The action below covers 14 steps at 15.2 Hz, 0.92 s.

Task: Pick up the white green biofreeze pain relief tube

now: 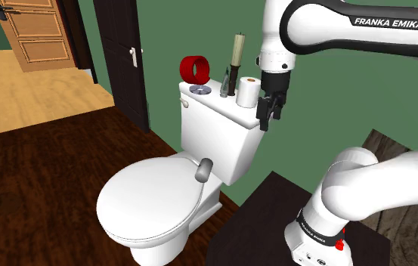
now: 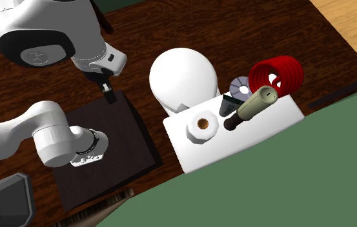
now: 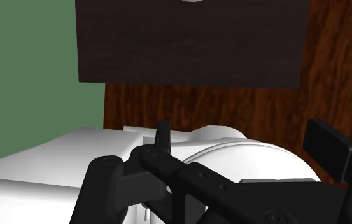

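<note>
I hold the claw (image 1: 270, 118) with its fingers apart and empty, ready for a grasp, just off the end of the toilet tank (image 1: 222, 140). In the shoulder view the tube (image 1: 224, 81) stands upright on the tank lid at the claw's ten o'clock. The paper roll (image 1: 246, 91) sits between them, so I judge a high approach is wise.

White toilet (image 1: 154, 202), lid closed, stands on a dark wood floor (image 1: 33, 174) against a green wall (image 1: 169, 30). A grey flush handle (image 1: 204, 169) sits on the front of the tank (image 1: 222, 143).

On the tank lid:
- a red ribbed spool (image 1: 195, 69) on its edge
- just before it, a flat grey disc (image 1: 199, 90), possibly a CD
- a tall beige candle (image 1: 238, 49) in a dark holder
- a white paper roll (image 1: 247, 91) standing on end

A panelled wooden door (image 1: 37, 30) stands beyond.
</note>
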Each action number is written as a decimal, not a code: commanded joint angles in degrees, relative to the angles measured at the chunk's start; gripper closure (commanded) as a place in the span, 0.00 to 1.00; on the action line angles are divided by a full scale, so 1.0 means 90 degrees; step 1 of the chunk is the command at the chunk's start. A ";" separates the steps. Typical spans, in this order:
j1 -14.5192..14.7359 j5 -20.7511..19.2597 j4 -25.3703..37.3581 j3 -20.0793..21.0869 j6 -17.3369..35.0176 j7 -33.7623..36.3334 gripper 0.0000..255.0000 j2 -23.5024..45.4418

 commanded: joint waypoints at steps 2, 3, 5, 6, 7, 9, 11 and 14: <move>-0.0087 0.0053 0.0174 0.0040 0.0105 0.0208 0.00 0.0260; -0.0176 0.0101 0.0353 0.0077 0.0201 0.0414 0.00 0.0515; -0.0351 0.0180 0.0727 0.0142 0.0368 0.0820 0.00 0.1014; -0.0434 0.0212 0.0922 0.0166 0.0439 0.1024 0.00 0.1258; -0.0516 0.0238 0.1121 0.0187 0.0503 0.1225 0.00 0.1497; -0.0675 0.0280 0.1531 0.0217 0.0609 0.1625 0.00 0.1965; -0.0824 0.0306 0.1958 0.0232 0.0687 0.2019 0.00 0.2417; -0.1029 0.0326 0.2625 0.0221 0.0756 0.2601 0.00 0.3071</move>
